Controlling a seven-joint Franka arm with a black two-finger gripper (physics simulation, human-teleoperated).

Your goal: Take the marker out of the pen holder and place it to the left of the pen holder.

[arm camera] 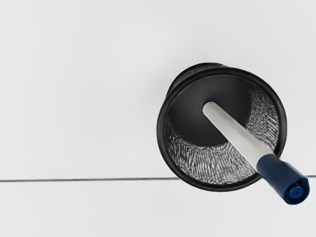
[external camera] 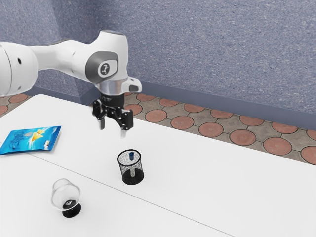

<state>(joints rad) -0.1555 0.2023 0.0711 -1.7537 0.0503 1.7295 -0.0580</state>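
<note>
Marker stands inside the pen holder, tilted, its blue cap up and its pale body running down to the dark floor of the cup. In the wrist view the body leans across the rim, and the cap reaches over it. The gripper hangs in the air near the holder, pointing down, its two fingers apart and nothing between them (the marker is below them, untouched).

The holder, a black mesh cup, is upright on the white desk, between the far edge and a thin seam that runs across the top. On the other side of that seam is a clear glass on a black round foot, well apart from the holder. A blue bag with orange and white on its front lies toward the desk edge at the exterior view's left, below the far corner (the one corner in sight). Past the far edge come round reddish floor tiles and a speckled blue-grey wall.
</note>
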